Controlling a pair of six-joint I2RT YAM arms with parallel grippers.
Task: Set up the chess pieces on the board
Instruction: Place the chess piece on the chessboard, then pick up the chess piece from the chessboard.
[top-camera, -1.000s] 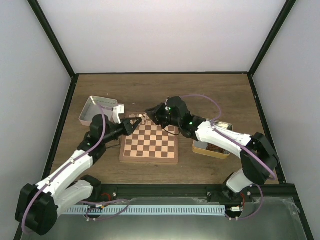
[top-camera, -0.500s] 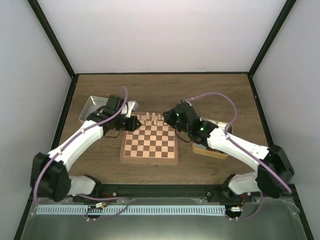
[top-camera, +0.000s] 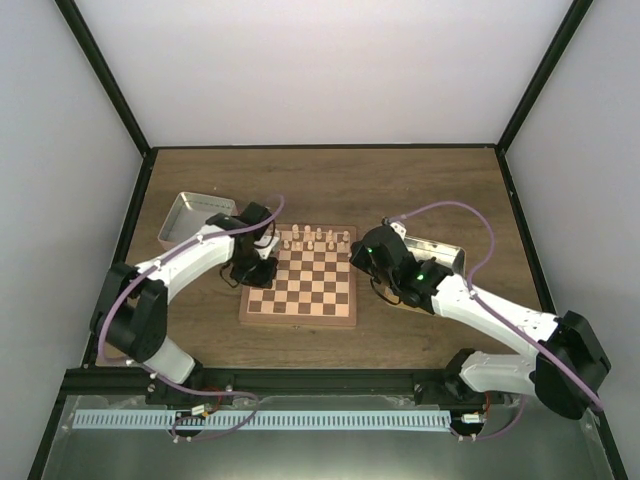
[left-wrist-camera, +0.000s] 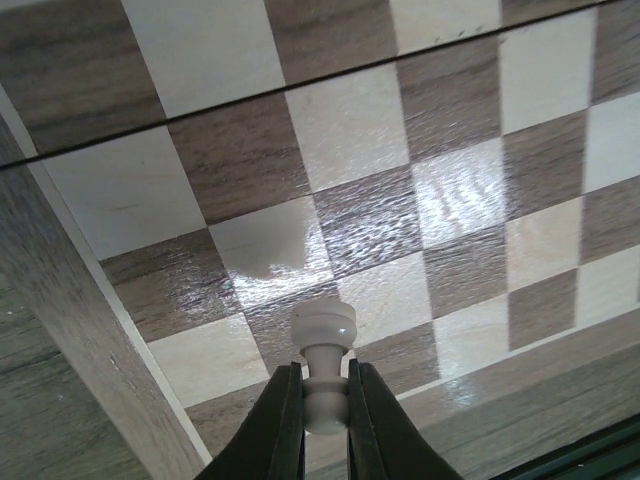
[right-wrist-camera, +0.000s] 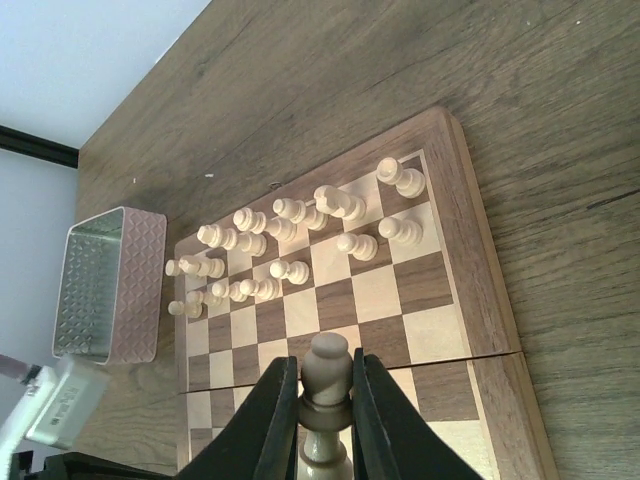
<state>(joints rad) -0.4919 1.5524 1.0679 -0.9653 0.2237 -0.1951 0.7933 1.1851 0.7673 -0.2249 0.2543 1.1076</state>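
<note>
Left wrist: L gripper (left-wrist-camera: 324, 385) clamps pawn (left-wrist-camera: 323, 328) by board (left-wrist-camera: 450, 200) corner, free squares ahead; R gripper (right-wrist-camera: 323, 388) clamps 2nd piece (right-wrist-camera: 329, 355) nr board edge.

Your two glossy white arms (top-camera: 190, 260) have chunky black joints, loopy purple cables (top-camera: 440, 205) and slim black gripper fingers (left-wrist-camera: 283, 430).

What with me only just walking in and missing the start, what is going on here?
Two robot arms are setting up the board with cream chess pieces, most of which stand crowded on the far rows, while the near rows are bare. The left claw is shut on a small piece above squares near the board's left border. The right claw is shut on a second piece by the board's right edge. A metal tray sits left of the board.
</note>
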